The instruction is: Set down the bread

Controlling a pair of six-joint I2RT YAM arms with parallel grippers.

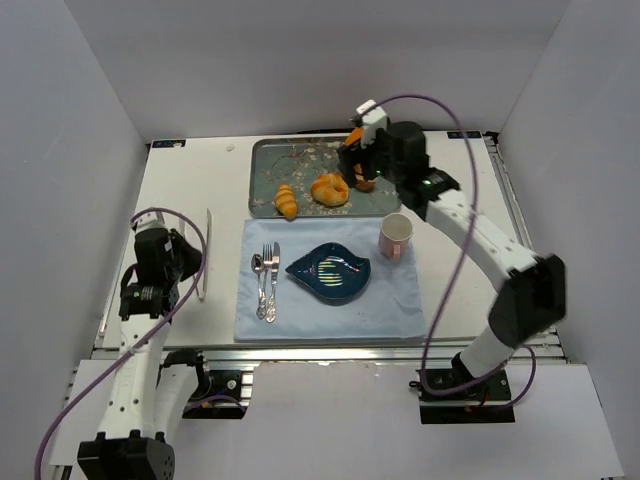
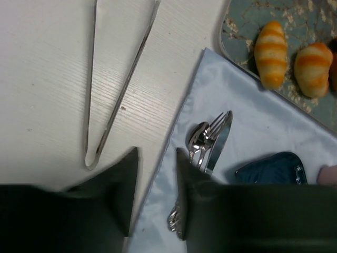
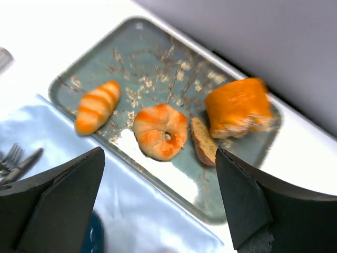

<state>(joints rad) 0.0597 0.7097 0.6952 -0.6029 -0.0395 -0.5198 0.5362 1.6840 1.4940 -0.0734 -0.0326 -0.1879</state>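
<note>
Brown-crusted and slim, the bread (image 3: 204, 141) lies on the tray (image 3: 158, 68) between the round bun (image 3: 159, 130) and an orange loaf (image 3: 239, 107); we judge it light, firm yet crushable, best pinched across its narrow middle by the right gripper (image 3: 159, 153), hovering above with jaws wide apart, empty.

The white counter (image 1: 190, 180) has a faint wood-like grain and carries three things directly. A grey-green tray (image 1: 290, 160) with a pale branch pattern lies at the far middle. A light-blue cloth (image 1: 400, 300) lies spread flat nearer the arms, its far edge just beside the tray's near rim. A pair of slim metal tongs (image 1: 205, 255) lies to the left of the cloth, apart from it, the joined end nearest the arms
</note>
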